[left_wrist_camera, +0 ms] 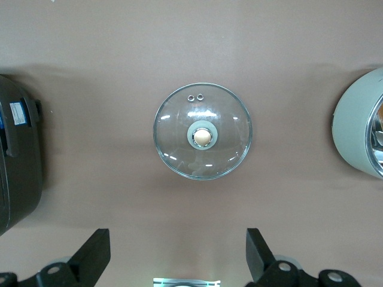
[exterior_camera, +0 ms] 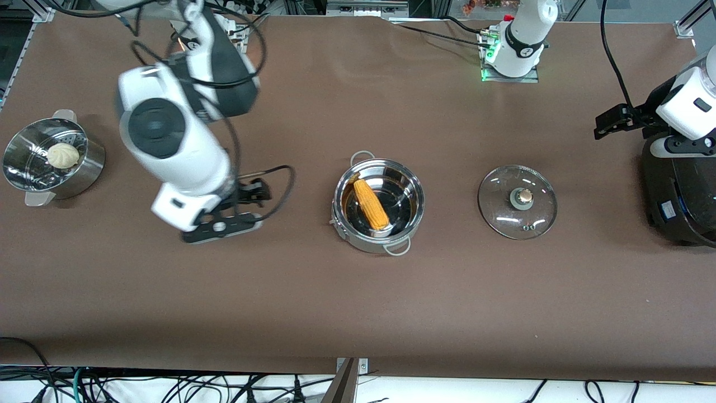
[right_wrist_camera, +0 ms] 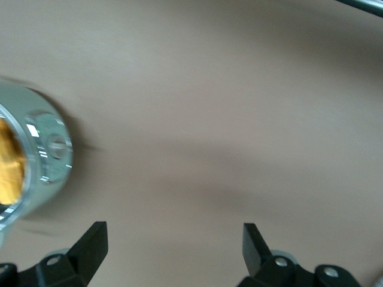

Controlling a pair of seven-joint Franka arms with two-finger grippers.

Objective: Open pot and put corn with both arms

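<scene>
- I count one pot near the middle of the table, uncovered, with two wire loop handles, one on its rim farther from the front camera and one nearer.
- One corn cob lies inside the pot, slanted across its bottom; in my right wrist view it shows only as a yellow patch inside the pot's rim.
- One glass lid rests flat on the table beside the pot, toward the left arm's end and apart from it, knob up; my left wrist view looks straight down on it.
- One steamer bowl stands at the right arm's end with one white bun in it.
- One black cooker sits at the left arm's end of the table.
- Two arms: the right gripper hangs high over bare table between the steamer bowl and the pot, forearm angled down, and its wrist view shows the fingers spread wide and holding nothing.
- The left gripper is raised at the left arm's end, over the table just beside the cooker, and waits; its fingers also stand wide apart, empty, with the lid framed between them.
</scene>
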